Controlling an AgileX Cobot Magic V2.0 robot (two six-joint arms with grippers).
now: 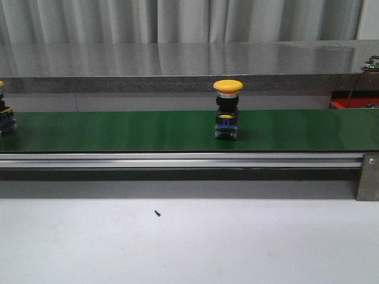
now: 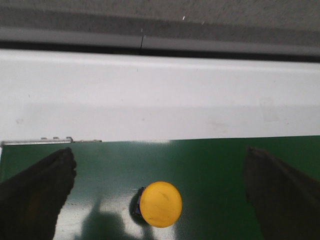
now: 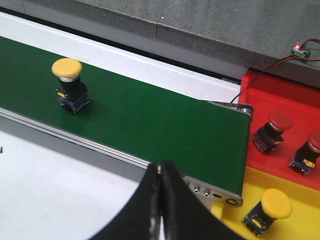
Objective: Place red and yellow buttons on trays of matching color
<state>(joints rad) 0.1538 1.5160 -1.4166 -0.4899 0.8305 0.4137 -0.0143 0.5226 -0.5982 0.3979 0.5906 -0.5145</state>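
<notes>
A yellow button (image 1: 228, 109) stands upright mid-belt on the green conveyor (image 1: 148, 130); the right wrist view also shows this yellow button (image 3: 69, 82). Another yellow-capped button (image 1: 5, 115) is cut off at the belt's far left. My left gripper (image 2: 159, 165) is open above a yellow button (image 2: 160, 204) that stands between its dark fingers (image 2: 45, 185), touching neither. My right gripper (image 3: 161, 167) is shut on nothing, over the table before the belt's right end. Past that end, the red tray (image 3: 280, 95) holds two red buttons (image 3: 274, 129) and the yellow tray (image 3: 300, 185) holds one yellow button (image 3: 272, 207).
An aluminium rail (image 1: 177, 160) runs along the belt's front edge, with a bracket (image 1: 368, 176) at the right. A grey stone ledge (image 1: 177, 65) runs behind the belt. A small circuit board with wires (image 3: 300, 51) sits behind the red tray. A small dark speck (image 1: 157, 213) lies on the white table.
</notes>
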